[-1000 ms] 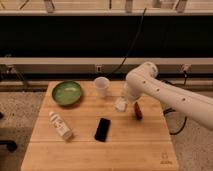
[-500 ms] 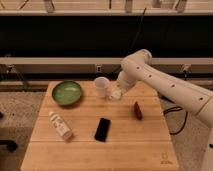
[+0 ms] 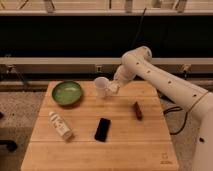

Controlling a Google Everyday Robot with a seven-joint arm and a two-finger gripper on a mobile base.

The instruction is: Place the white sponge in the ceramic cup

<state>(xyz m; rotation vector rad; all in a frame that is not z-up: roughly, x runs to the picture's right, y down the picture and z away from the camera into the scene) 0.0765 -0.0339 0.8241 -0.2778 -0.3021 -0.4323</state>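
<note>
The ceramic cup (image 3: 101, 86) is a small white cup standing at the back middle of the wooden table (image 3: 125, 150). My gripper (image 3: 114, 87) hangs from the white arm just to the right of the cup, level with its rim and almost touching it. It is shut on the white sponge (image 3: 112, 90), an off-white lump held beside the cup's right edge, outside the cup.
A round green bowl (image 3: 67, 93) sits at the back left. A white labelled bottle (image 3: 60, 125) lies at the front left. A black phone (image 3: 103, 129) lies in the middle and a small brown object (image 3: 137, 110) to the right.
My gripper has moved left and toward the back with the sponge, from beside the brown object to right next to the cup.
</note>
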